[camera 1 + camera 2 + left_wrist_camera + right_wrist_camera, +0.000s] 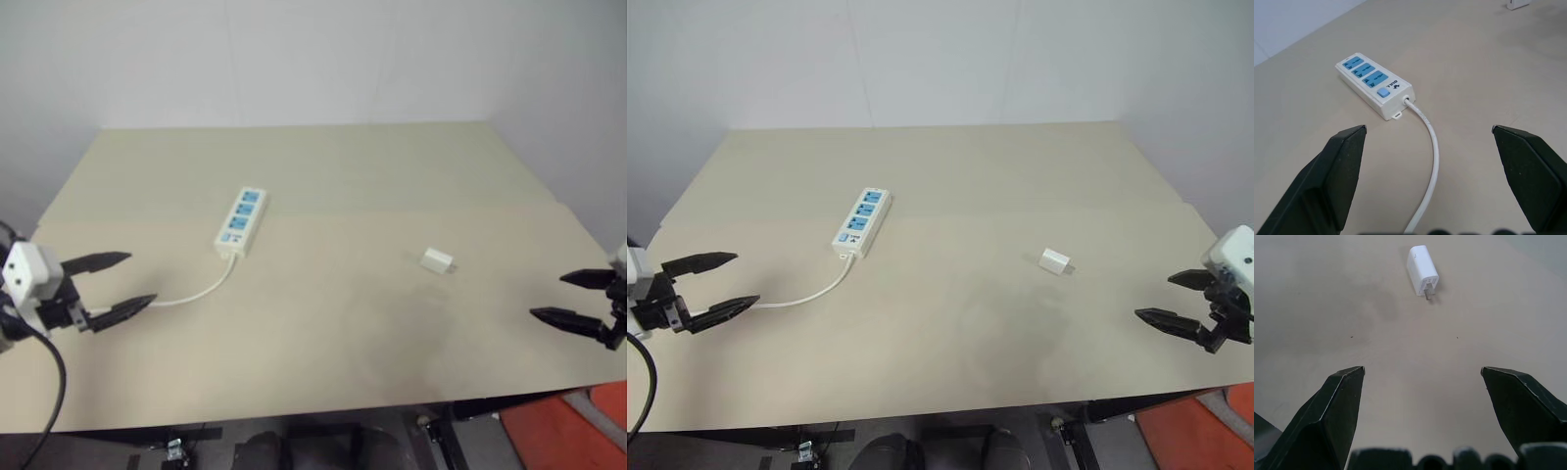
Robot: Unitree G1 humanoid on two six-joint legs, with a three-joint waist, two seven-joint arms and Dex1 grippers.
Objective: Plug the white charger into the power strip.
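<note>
The power strip [241, 221] lies on the beige table [323, 323], left of centre, its three blue socket faces up and its thin white cord [196, 294] curving toward the left edge. The white charger [437, 260] lies on its side to the right of centre, prongs showing in the right wrist view [1423, 270]. My left gripper [124, 283] hovers open at the table's left edge, near the cord's end. Over the right edge my right gripper [565, 297] is open too, a short way from the charger. Neither holds anything.
A pale wall rises behind the table's far edge. A red-orange patch of floor [578, 421] shows past the front right corner, and dark stand parts [323, 446] sit below the front edge.
</note>
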